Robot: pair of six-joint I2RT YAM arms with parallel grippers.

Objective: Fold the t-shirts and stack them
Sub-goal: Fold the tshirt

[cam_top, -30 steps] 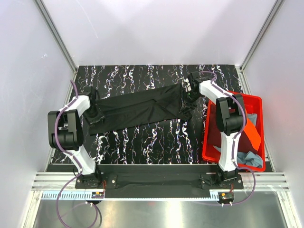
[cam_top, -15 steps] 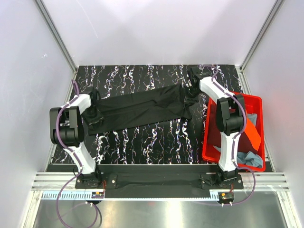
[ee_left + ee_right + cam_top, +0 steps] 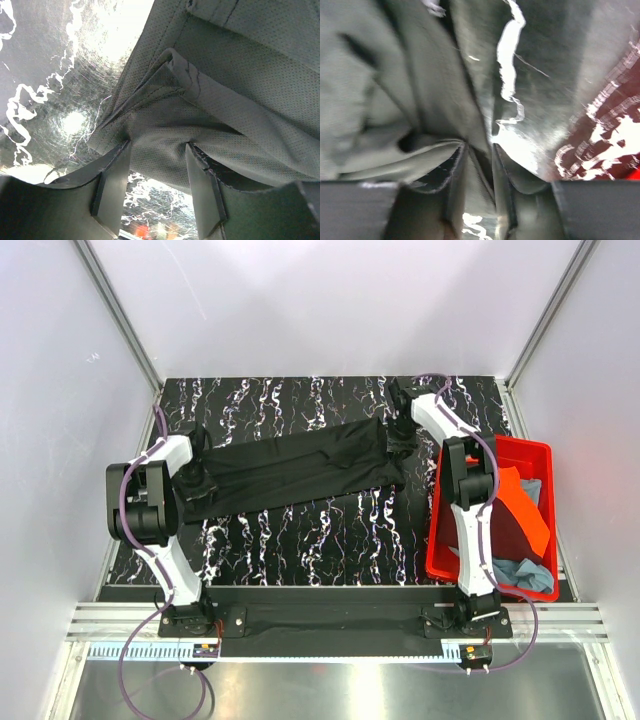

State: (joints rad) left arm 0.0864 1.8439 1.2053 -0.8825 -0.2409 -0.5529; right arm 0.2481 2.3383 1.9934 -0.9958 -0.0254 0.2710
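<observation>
The plain black cloth t-shirt (image 3: 300, 465) lies as a long band across the black white-veined tabletop (image 3: 300, 530), strung between the left hand (image 3: 197, 483) and the right hand (image 3: 400, 440).

My worry is the right grip. In its wrist cam the right hand (image 3: 479, 175) is nearly closed on just a thin pinch of fabric, so a hard pull could slide that edge out and drop the shirt in a crooked heap. The left hand (image 3: 157, 170) is only partway closed, with the fingers (image 3: 112, 185) apart over cloth lying flat. That holds nothing yet, but a bunched grab could bake wrinkles into the fold.

The overhead can't show either grip, since the arms cover them. But only the overhead shows the whole shirt, plus the red plastic bin (image 3: 434, 540) on the right holding a bright orange shirt (image 3: 530, 515) and a grey-blue shirt (image 3: 525, 573).
</observation>
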